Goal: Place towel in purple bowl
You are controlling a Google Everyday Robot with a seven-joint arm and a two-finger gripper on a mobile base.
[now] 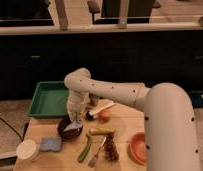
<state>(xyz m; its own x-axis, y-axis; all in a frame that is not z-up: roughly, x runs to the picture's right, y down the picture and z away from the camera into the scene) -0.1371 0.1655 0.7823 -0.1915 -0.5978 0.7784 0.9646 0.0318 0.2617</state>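
The purple bowl [68, 131] sits on the wooden table [55, 155] left of centre. A pale towel [73, 126] lies in the bowl, reaching up toward my gripper. My gripper [75, 118] hangs straight down from the white arm [120, 92], right over the bowl and at the towel's top.
A green tray [49, 98] stands at the back left. A white cup [28, 149] and a blue sponge [50, 144] lie front left. An orange fruit [104, 116], green vegetables [86, 148], a fork [96, 155], a dark snack [111, 148] and an orange bowl [137, 148] lie to the right.
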